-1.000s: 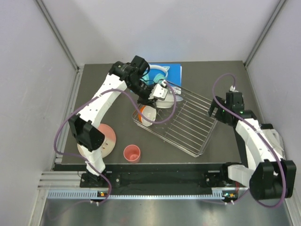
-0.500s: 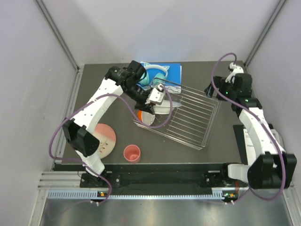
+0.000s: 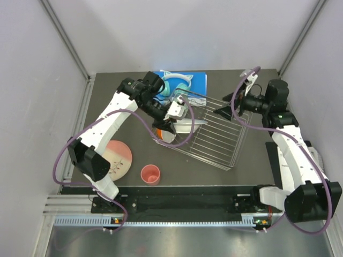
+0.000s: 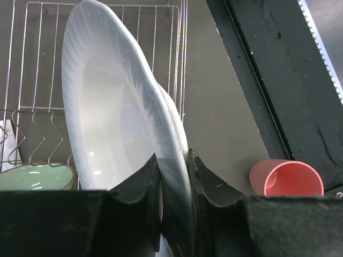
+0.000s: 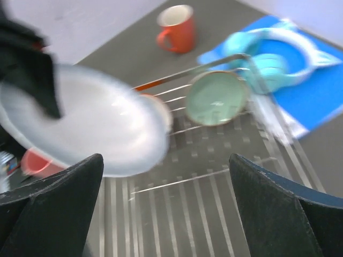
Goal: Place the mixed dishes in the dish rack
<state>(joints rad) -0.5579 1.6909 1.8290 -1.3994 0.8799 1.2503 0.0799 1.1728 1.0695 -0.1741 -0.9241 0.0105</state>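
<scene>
Left gripper (image 4: pixel 172 160) is clamped on the rim of a white plate (image 4: pixel 118 107), fingers pinching its near edge. The plate stands on edge and rises away from the wrist. It hangs over the left end of the dish rack (image 3: pixel 214 140), above the wires, and I cannot tell whether its lower rim touches them. From the wrist view its plane runs roughly along the long wires, with the green bowl (image 4: pixel 35 176) just beside it on the left. Right gripper (image 3: pixel 224 104) is spread wide and holds nothing. It sits at the far right corner of the rack, pointing toward the plate but well apart from it. I judge the next step for the left arm is to hand the plate over to the right gripper.
</scene>
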